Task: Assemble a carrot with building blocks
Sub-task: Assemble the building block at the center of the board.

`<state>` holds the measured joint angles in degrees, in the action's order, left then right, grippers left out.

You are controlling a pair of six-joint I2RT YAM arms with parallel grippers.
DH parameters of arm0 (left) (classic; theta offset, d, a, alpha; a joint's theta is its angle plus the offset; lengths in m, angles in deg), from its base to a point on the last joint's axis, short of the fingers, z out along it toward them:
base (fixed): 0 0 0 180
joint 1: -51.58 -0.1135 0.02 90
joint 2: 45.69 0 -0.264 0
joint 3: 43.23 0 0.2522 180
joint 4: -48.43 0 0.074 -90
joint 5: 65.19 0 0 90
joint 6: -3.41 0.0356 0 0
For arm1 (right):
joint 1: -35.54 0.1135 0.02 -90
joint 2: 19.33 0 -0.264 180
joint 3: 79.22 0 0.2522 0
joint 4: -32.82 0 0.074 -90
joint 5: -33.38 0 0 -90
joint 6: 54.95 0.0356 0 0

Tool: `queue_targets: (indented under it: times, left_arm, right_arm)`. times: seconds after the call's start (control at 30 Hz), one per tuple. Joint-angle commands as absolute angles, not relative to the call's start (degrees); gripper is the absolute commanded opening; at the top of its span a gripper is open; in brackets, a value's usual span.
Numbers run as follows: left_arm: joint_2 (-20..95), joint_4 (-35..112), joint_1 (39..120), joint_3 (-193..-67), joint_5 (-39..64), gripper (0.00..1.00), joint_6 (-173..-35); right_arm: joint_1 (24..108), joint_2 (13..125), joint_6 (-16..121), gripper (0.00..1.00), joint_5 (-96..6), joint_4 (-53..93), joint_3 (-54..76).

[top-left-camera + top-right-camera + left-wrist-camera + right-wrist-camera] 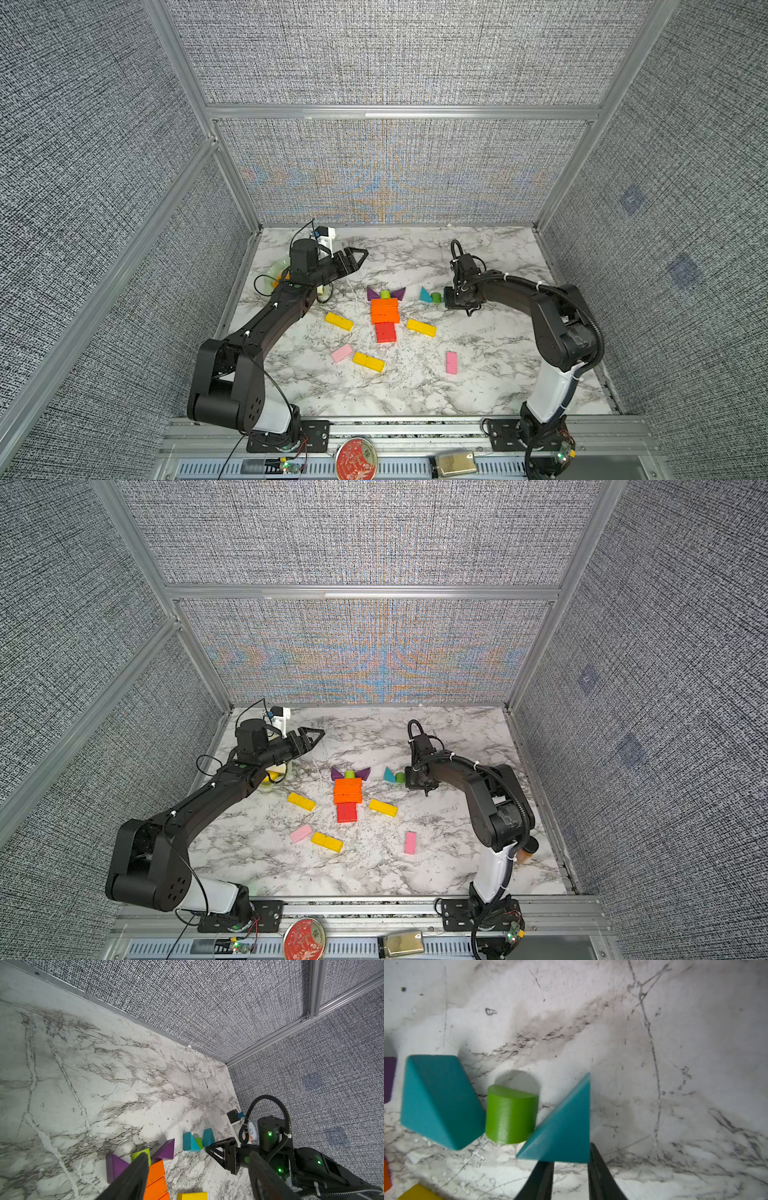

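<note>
Carrot body of stacked orange bars (385,311) above a red block (385,332), mid-bench, capped by a green stub (385,294) between purple triangles (372,294). Just beside, right pincer (571,1162) part open at a teal triangle (562,1134) touching another green stub (510,1113). Left pincer (357,254) open, empty, raised.

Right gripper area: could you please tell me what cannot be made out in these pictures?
- Right gripper tips: right wrist view, covered by the teal triangle; grip unconfirmed.
- That teal triangle: both top views, hidden under the right wrist.
- Pale green plate: both top views, mostly covered by the left arm.
- Amber object: a top view, mostly behind the right arm.
</note>
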<state>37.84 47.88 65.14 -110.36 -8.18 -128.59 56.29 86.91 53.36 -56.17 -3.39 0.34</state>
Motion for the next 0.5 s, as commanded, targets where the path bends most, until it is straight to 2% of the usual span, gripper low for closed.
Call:
queue_targets:
  times: [0.0, 0.13, 0.2, 0.3, 0.47]
  left_arm:
    - [38.1, 48.5, 65.1, -110.9, -8.3, 0.77, -128.1]
    - [38.0, 48.2, 65.1, -110.9, -8.0, 0.77, -127.8]
    - [37.9, 48.2, 65.1, -110.9, -8.1, 0.77, -127.9]
    - [37.5, 48.7, 65.1, -110.7, -8.4, 0.77, -128.3]
    - [37.5, 48.6, 65.1, -110.6, -8.1, 0.77, -128.2]
  right_arm:
    - [56.5, 85.3, 52.9, 0.31, -57.2, -5.8, 0.0]
    - [58.7, 79.8, 54.4, 0.33, -61.3, -10.5, -1.5]
    - [61.5, 76.5, 56.4, 0.4, -63.5, -13.4, -3.0]
    - [67.0, 73.7, 58.7, 0.44, -64.4, -14.9, -5.3]
    - [72.5, 75.6, 60.5, 0.46, -58.6, -9.0, -6.1]
